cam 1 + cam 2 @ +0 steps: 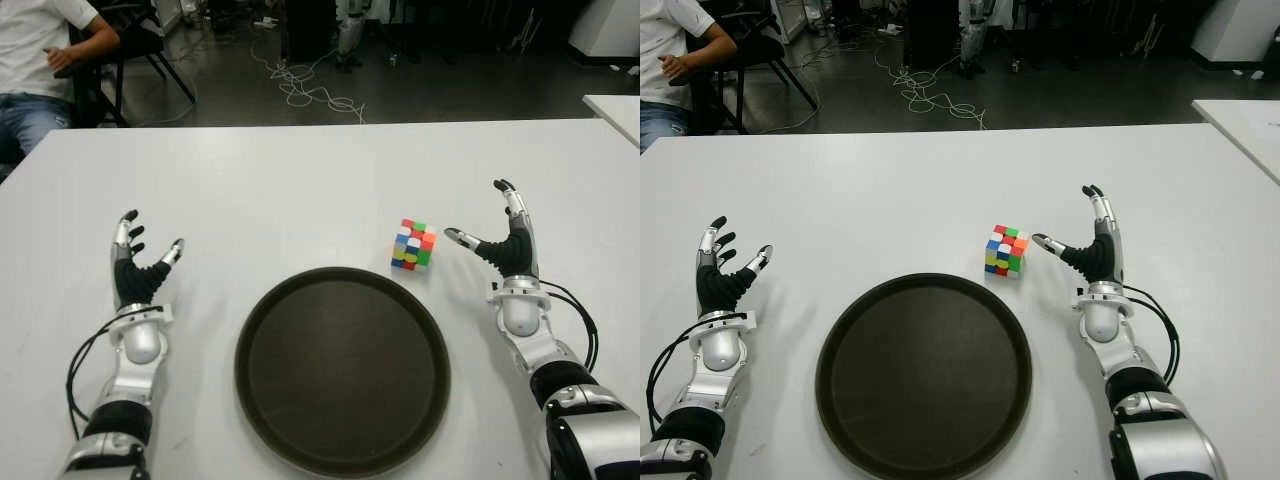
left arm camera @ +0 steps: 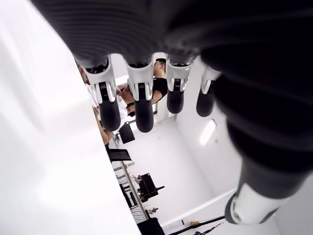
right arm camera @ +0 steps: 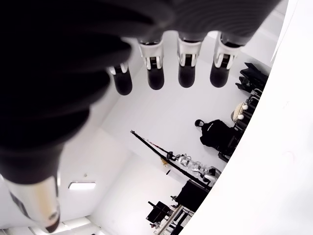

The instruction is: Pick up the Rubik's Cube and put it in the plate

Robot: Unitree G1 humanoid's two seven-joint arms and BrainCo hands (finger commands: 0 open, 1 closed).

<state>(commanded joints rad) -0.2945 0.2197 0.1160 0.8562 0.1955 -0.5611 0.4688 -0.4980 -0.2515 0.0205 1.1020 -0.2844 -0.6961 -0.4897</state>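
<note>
Right now the cube sits on the white table, just beyond the far right rim of the plate and clear of it. Beside it on the right is the right hand, fingers spread and holding nothing, thumb pointing at the cube with a small gap between them (no contact that I can see). Well off to the plate's left is the left hand, fingers also splayed and empty. A person sits at the far left, behind the table
</note>
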